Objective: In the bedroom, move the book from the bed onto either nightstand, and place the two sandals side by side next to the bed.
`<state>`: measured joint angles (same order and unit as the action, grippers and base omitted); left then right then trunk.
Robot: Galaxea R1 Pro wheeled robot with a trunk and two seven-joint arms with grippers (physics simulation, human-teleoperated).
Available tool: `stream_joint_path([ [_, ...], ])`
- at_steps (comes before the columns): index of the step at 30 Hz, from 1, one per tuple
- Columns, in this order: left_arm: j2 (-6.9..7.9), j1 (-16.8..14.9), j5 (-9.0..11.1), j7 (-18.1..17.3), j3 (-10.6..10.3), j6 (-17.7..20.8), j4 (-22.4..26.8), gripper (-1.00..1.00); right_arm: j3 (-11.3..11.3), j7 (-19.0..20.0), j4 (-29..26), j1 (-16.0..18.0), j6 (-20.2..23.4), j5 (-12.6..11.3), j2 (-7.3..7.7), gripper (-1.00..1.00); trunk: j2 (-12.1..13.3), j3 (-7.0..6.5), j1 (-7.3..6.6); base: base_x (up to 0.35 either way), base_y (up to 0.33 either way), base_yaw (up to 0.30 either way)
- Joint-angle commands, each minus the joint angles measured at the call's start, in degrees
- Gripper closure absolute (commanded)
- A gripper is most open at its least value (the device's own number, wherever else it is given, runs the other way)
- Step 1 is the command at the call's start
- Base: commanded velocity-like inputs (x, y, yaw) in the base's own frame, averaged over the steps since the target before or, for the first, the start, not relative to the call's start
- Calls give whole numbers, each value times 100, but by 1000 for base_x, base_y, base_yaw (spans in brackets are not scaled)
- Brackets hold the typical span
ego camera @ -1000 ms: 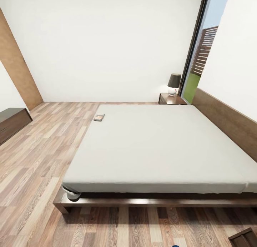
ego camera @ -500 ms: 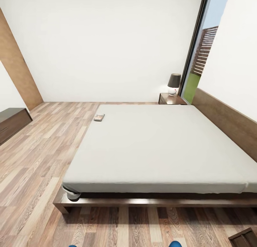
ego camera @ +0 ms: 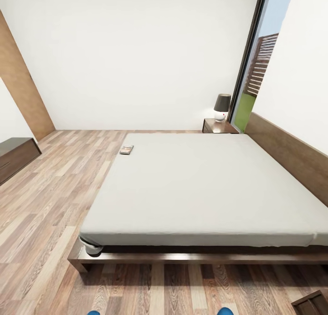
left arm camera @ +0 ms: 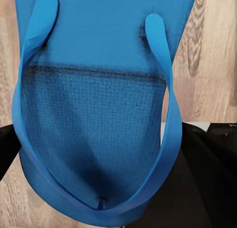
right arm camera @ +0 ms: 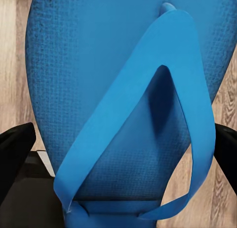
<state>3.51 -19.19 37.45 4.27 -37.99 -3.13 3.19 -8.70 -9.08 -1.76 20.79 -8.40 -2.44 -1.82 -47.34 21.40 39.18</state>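
The small dark book (ego camera: pixel 126 149) lies on the light-grey bed (ego camera: pixel 205 187), at the mattress's far left corner. Beside the headboard, by the window, stands a dark nightstand (ego camera: pixel 218 125). One blue sandal (left arm camera: pixel 98 104) hangs close before the left wrist camera, with my left gripper (left arm camera: pixel 106 156) shut on it and black fingers at both sides. My right gripper (right arm camera: pixel 118 151) is shut on the second sandal (right arm camera: pixel 98 65), strap side facing the camera. Both sandals' blue tips (ego camera: pixel 93 312) (ego camera: pixel 224 311) peek in at the head view's lower edge.
A lamp (ego camera: pixel 222 106) stands on the far nightstand. The corner of another dark cabinet (ego camera: pixel 314 303) shows at the lower right. A long low dark cabinet (ego camera: pixel 16 156) sits by the left wall. Wood-plank floor (ego camera: pixel 50 201) runs along the bed's left side and foot.
The blue sandal tips have risen into the head view's lower edge: first the right one, then the left. The bed, the book and the view itself have not shifted.
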Motion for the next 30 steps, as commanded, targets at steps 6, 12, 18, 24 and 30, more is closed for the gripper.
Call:
stream_joint_path([
  [6,-4,-2,44,8,-33,-11,10,100,-51,-23,8,4,-20,-21,-2,100,-5,6,0,0,0,0],
  [12,-3,-3,51,10,-25,-12,14,100,-60,-23,14,4,-21,-20,3,100,-5,6,0,0,0,0],
  [18,0,0,52,12,-24,-18,13,100,-63,-23,24,4,-23,-20,8,100,-45,24,22,0,0,0],
  [24,0,-1,52,6,-24,-20,15,100,-69,-16,26,4,-42,-20,16,100,-285,132,154,0,0,0],
  [30,0,0,52,4,-24,-25,15,100,-71,-22,26,4,-39,-20,12,100,-406,186,220,0,0,0],
])
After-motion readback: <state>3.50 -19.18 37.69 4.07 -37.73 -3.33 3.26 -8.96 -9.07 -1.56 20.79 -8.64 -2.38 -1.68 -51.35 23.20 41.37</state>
